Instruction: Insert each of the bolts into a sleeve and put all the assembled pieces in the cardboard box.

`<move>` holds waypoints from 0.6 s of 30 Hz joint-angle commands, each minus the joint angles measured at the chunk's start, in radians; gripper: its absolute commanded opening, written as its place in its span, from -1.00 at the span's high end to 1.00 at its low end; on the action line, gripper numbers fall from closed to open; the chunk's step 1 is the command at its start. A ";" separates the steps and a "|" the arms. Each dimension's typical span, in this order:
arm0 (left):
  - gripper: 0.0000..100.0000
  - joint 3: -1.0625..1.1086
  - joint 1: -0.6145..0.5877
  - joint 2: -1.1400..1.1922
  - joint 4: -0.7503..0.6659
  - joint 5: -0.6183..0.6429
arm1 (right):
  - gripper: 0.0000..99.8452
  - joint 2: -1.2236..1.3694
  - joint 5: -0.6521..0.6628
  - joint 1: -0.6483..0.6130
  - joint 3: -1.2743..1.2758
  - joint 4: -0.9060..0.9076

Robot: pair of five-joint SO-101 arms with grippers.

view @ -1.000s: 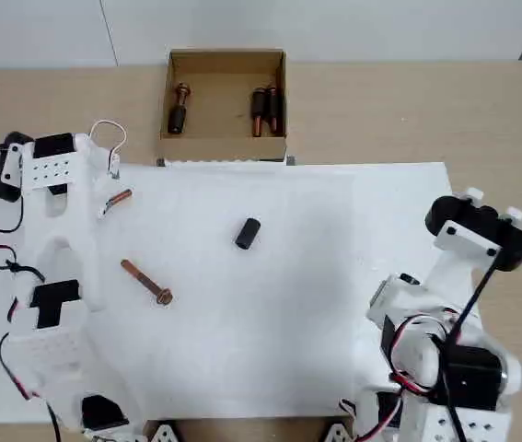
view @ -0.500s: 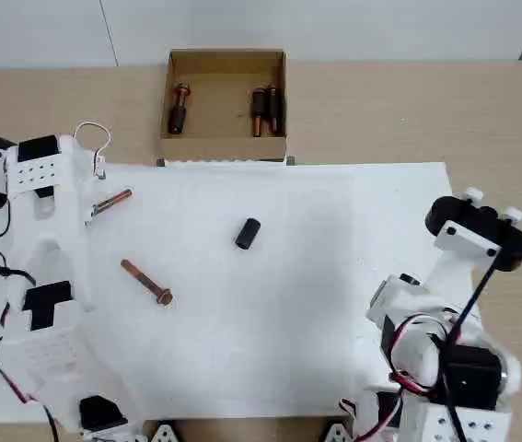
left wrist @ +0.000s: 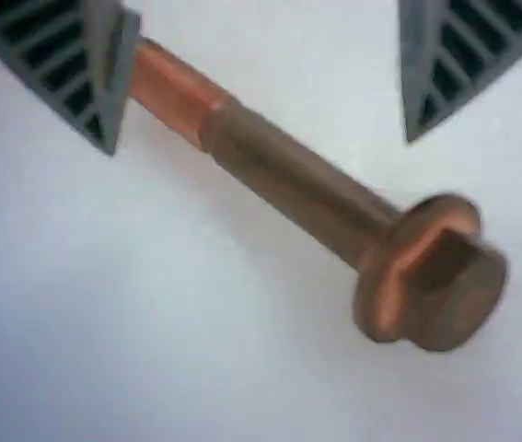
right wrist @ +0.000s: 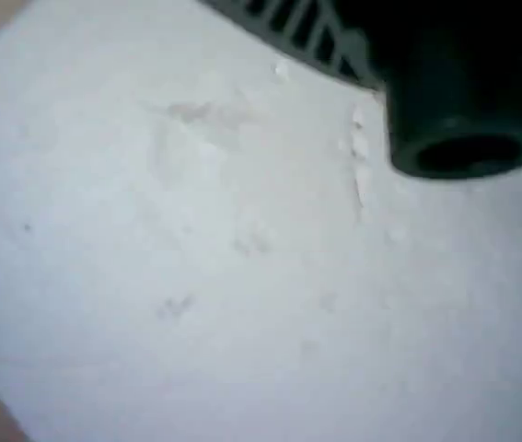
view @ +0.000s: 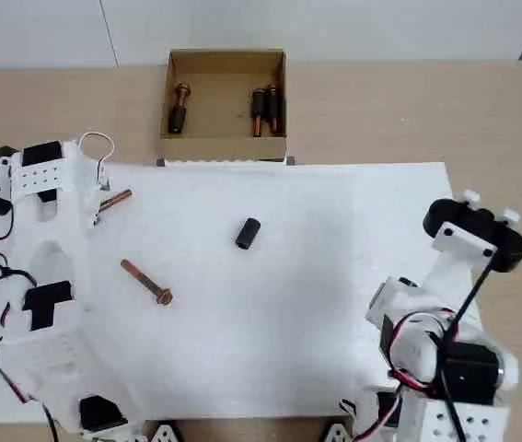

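Between spread left fingers (left wrist: 76,55), a bolt (left wrist: 307,193) (black sleeve (right wrist: 463,120) in right fingers (right wrist: 288,28)).

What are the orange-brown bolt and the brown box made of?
The orange-brown flanged bolt looks like metal, maybe copper-plated steel. It is smooth, has a soft shine and has a crisp six-sided head. The brown open-topped box looks like plain cardboard, because its walls are thin and folded and its surface is dull and papery.
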 commanded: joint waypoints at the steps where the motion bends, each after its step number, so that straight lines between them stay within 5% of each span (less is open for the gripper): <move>1: 0.61 -0.005 -0.008 0.006 -0.028 -0.005 | 0.99 -0.007 -0.032 0.005 -0.008 -0.018; 18: 0.62 -0.208 -0.080 0.218 -0.037 -0.002 | 0.99 -0.007 -0.032 0.005 -0.008 -0.018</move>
